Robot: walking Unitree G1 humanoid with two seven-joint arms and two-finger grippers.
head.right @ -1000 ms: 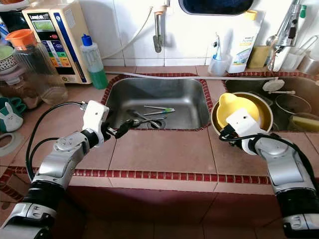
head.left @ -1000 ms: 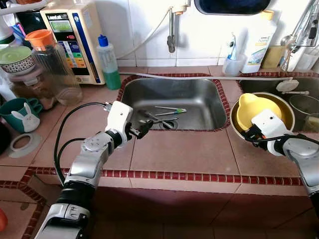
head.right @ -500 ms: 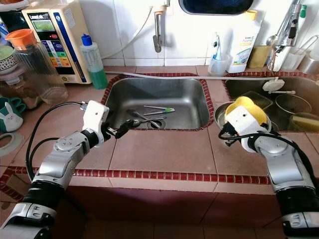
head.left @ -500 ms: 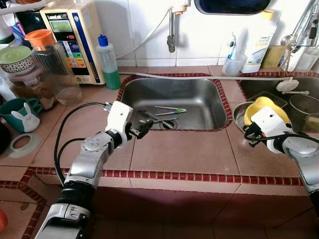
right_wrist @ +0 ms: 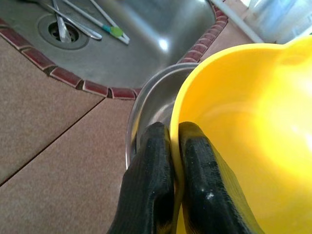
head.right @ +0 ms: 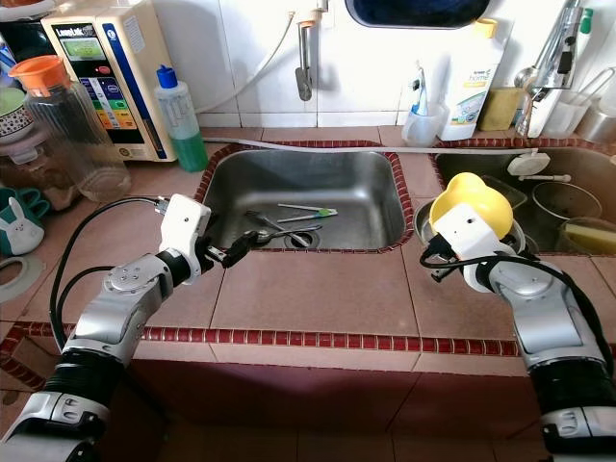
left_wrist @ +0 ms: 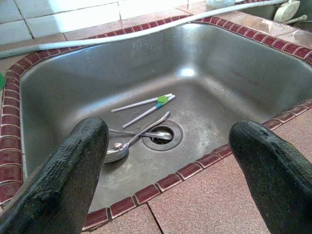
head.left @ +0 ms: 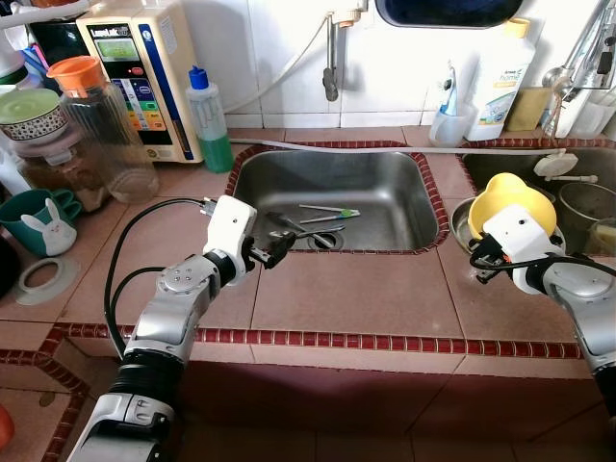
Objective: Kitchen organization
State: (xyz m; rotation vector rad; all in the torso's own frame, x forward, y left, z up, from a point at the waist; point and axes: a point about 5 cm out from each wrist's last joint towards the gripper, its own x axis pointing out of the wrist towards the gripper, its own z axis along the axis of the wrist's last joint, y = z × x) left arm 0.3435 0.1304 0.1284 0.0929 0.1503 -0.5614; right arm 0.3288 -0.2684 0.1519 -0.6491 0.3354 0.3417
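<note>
The bowl (right_wrist: 253,122) was bright yellow, and the fingers (right_wrist: 151,195) on it were black. Under it sat a shiny silver bowl (right_wrist: 151,105). The worktop (head.left: 356,298) was brown-pink tile with an edge of little dark red bricks. The sink (head.left: 385,183) was grey steel — in it lay silver spoons (left_wrist: 131,144) and white chopsticks (left_wrist: 144,103) with a green and blue clip. A jug (head.left: 101,125) had an orange lid, a bottle (head.left: 210,120) was green with a blue cap, and a teal mug (head.left: 38,221) showed a white bunny.
</note>
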